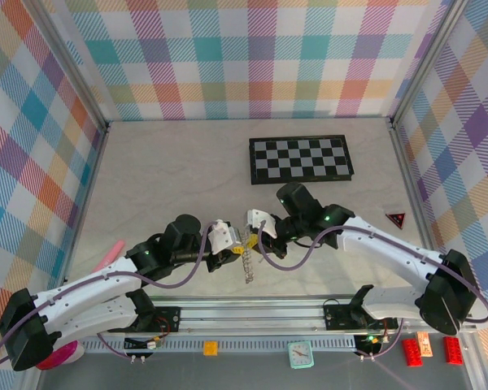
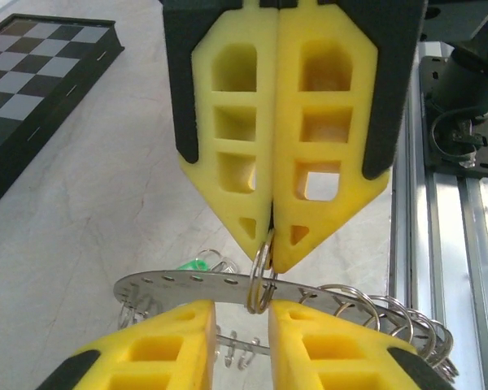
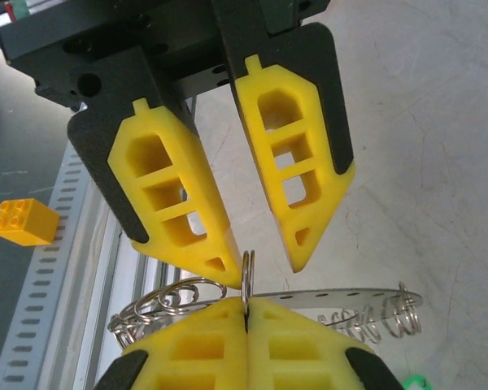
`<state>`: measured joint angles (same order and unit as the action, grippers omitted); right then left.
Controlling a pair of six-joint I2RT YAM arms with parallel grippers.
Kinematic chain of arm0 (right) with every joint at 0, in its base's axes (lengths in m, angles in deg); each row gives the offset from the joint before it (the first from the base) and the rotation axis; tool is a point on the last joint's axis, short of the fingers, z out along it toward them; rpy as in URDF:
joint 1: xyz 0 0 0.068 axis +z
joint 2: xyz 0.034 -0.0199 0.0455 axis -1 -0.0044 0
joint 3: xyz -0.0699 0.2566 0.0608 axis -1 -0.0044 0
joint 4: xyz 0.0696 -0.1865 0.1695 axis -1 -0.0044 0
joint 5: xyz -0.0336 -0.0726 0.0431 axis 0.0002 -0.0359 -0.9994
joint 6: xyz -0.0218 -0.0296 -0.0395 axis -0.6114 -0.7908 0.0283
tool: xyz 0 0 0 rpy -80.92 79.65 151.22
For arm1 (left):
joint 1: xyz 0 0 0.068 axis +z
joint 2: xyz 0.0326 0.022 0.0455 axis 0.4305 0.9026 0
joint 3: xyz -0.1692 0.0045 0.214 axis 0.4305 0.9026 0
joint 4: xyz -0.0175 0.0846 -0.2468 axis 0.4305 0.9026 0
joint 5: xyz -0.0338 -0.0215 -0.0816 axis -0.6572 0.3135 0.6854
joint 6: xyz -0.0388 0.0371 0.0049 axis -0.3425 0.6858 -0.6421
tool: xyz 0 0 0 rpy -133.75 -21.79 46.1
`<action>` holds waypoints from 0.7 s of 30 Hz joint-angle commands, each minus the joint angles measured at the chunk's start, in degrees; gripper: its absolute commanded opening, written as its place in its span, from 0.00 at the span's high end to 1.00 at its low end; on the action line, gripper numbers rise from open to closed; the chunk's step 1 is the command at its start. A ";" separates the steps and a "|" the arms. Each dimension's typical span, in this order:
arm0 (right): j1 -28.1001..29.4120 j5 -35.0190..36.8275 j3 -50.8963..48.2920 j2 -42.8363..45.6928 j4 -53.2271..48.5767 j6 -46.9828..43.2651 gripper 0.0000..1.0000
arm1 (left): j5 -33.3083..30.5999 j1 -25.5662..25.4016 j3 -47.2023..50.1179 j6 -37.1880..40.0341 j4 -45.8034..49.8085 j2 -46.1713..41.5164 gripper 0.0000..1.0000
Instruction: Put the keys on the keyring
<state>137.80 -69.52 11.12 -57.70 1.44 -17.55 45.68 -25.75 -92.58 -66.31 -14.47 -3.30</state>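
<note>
The keyring (image 2: 187, 283) is a flat grey perforated ring held off the table, with several small wire split rings (image 2: 390, 313) hanging from it. One split ring (image 2: 261, 284) passes through a hole in it. My right gripper (image 3: 246, 302) is shut on that split ring (image 3: 247, 272). My left gripper (image 2: 241, 307) is open, its fingers (image 3: 195, 236) straddling the same split ring without closing on it. A green key head (image 2: 193, 264) shows behind the keyring, and a green scrap (image 3: 415, 380) at the frame's bottom edge. From above, both grippers (image 1: 228, 240) (image 1: 256, 223) meet over the keyring (image 1: 246, 258).
A black-and-white checkerboard (image 1: 301, 159) lies at the back. A red triangle (image 1: 397, 218) sits at the right, a pink object (image 1: 107, 253) at the left. The aluminium rail (image 1: 252, 313) runs along the near edge, with a yellow brick (image 3: 24, 221) beyond it.
</note>
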 commanded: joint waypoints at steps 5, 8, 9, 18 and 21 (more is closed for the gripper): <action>0.80 -3.71 3.82 -1.83 -3.87 -4.44 1.00 | 4.45 -0.19 -1.32 1.17 -2.05 0.08 0.82; 1.07 -3.67 4.40 -2.40 -4.64 -5.08 1.00 | 5.00 -0.17 -1.32 1.13 -2.58 0.47 0.85; 1.16 -3.67 4.63 -2.55 -4.99 -5.26 1.00 | 5.11 -0.17 -1.32 1.16 -2.70 0.53 0.87; -1.27 -8.75 -7.22 4.09 13.20 4.31 0.64 | 6.53 -0.17 1.06 -1.59 -7.68 0.93 1.00; -2.78 -9.97 -14.62 7.90 24.50 10.21 0.63 | 6.91 -0.18 4.16 -4.91 -14.31 0.81 1.00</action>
<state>136.12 -74.74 1.07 -52.25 12.81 -13.92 50.62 -25.75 -90.46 -67.88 -20.13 -2.16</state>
